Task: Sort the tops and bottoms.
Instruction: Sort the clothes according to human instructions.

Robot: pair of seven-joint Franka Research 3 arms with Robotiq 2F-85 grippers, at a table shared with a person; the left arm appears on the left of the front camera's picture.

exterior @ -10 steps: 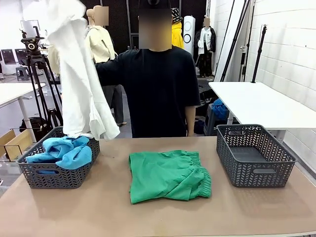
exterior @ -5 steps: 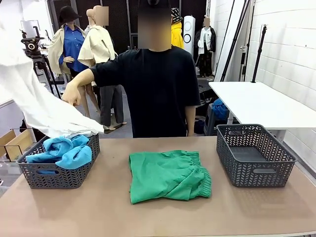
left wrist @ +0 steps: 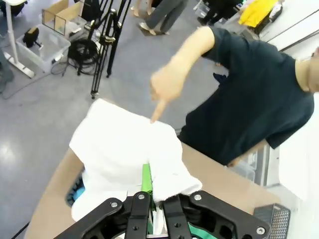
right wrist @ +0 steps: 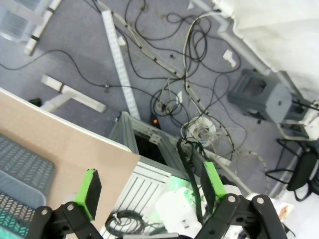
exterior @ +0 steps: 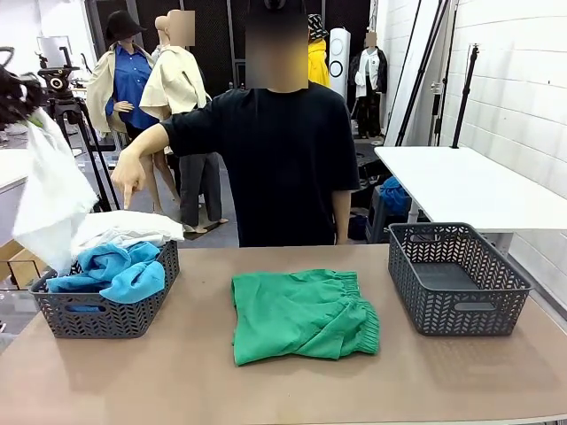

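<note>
My left gripper (exterior: 29, 108) hangs high at the far left, shut on the white shirt (exterior: 51, 197). The shirt drapes down from it, and its lower end rests on the blue clothing (exterior: 120, 271) in the left basket (exterior: 102, 317). In the left wrist view the white shirt (left wrist: 119, 149) is bunched between the fingers of my left gripper (left wrist: 152, 194). The green shorts (exterior: 301, 314) lie flat mid-table. My right gripper (right wrist: 152, 186) is open over the floor beside the table's corner, with nothing in it.
An empty grey basket (exterior: 456, 282) stands at the right of the table. The person at the far side points a hand (exterior: 128, 181) down toward the left basket. That pointing hand (left wrist: 167, 85) is above the white shirt. Cables (right wrist: 199, 99) cover the floor.
The white shirt has come down from high above the left basket and swung left with my left gripper. The person's hand has left it and now points downward.
</note>
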